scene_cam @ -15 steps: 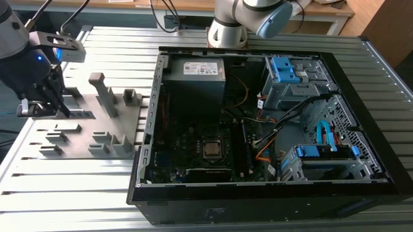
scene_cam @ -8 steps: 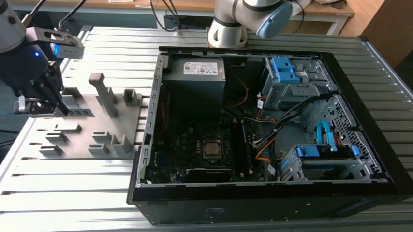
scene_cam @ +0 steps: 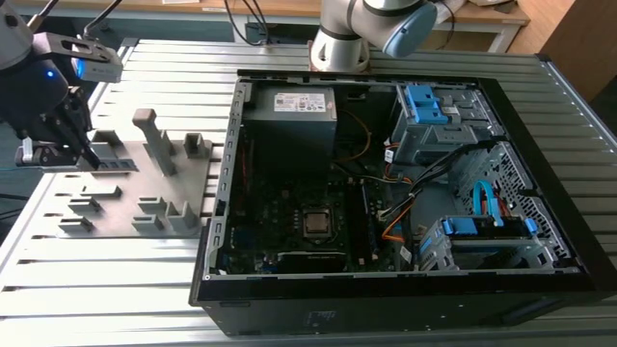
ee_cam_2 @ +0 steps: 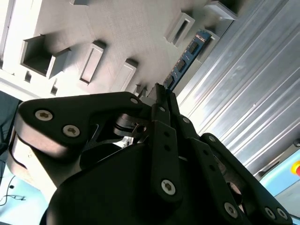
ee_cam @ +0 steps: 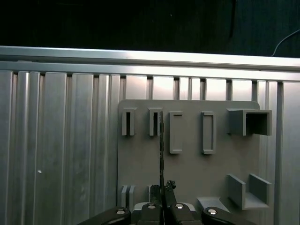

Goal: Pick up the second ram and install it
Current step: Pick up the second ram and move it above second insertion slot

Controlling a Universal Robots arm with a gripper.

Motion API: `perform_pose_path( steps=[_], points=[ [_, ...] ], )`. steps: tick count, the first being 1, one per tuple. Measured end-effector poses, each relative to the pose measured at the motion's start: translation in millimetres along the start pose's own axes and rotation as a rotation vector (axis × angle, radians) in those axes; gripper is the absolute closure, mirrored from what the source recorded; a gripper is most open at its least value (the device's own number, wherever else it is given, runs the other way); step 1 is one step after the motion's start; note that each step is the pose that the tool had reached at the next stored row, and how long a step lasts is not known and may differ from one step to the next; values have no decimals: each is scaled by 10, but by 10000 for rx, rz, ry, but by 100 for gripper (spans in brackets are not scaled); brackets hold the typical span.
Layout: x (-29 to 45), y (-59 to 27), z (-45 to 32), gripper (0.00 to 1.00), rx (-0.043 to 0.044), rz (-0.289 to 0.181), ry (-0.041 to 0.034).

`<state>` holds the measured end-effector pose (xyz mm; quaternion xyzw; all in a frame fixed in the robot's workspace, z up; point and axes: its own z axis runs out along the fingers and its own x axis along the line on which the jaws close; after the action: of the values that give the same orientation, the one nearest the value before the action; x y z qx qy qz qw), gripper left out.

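Item: second ram (ee_cam: 161, 150), edge-up above grey holder block (ee_cam: 192, 171), at the exterior view's left, well apart from open computer case (scene_cam: 405, 181). Tool: gripper (ee_cam: 163, 191), fingers pinching the stick's near end. Progress, as judged: grasp made; lift under way; carry and installation into the case outstanding

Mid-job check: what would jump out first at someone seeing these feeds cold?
The open computer case takes the exterior view's centre and right, its board exposed. At that view's far left the pincer is above the grey holder plate, and in the second wrist view it is shut on the second ram, a thin dark stick held on edge above the plate's slots.
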<state>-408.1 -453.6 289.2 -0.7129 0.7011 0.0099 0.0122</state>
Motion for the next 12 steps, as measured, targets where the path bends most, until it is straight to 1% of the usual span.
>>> perform_pose_path(
  steps=[12],
  points=[
    [-3,0,-113,86,-1,0,1]
  ],
)
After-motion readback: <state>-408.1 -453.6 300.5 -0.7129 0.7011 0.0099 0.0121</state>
